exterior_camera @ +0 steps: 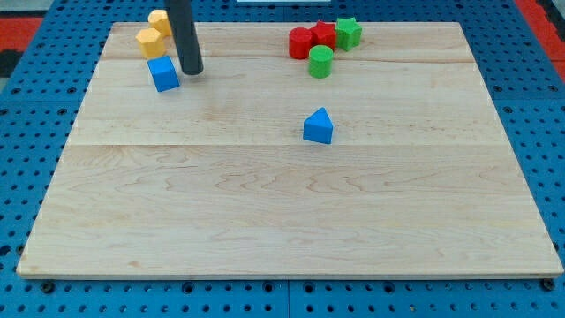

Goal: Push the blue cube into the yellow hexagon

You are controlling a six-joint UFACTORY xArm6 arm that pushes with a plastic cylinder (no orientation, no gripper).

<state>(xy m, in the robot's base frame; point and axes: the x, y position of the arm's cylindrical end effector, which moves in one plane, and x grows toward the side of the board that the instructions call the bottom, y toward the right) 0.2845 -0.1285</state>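
Observation:
The blue cube (163, 73) sits near the board's top left. Just above and left of it lies a yellow hexagon-like block (150, 41), touching or nearly touching the cube's upper corner. A second yellow block (159, 18) lies above that, partly hidden by the rod. My tip (192, 71) rests on the board just right of the blue cube, a small gap apart from it.
A blue triangular block (319, 126) lies near the board's middle. At the view's top right are two red blocks (301, 42) (323, 35), a green star (348, 33) and a green cylinder (320, 62). The wooden board (282, 212) lies on a blue pegboard.

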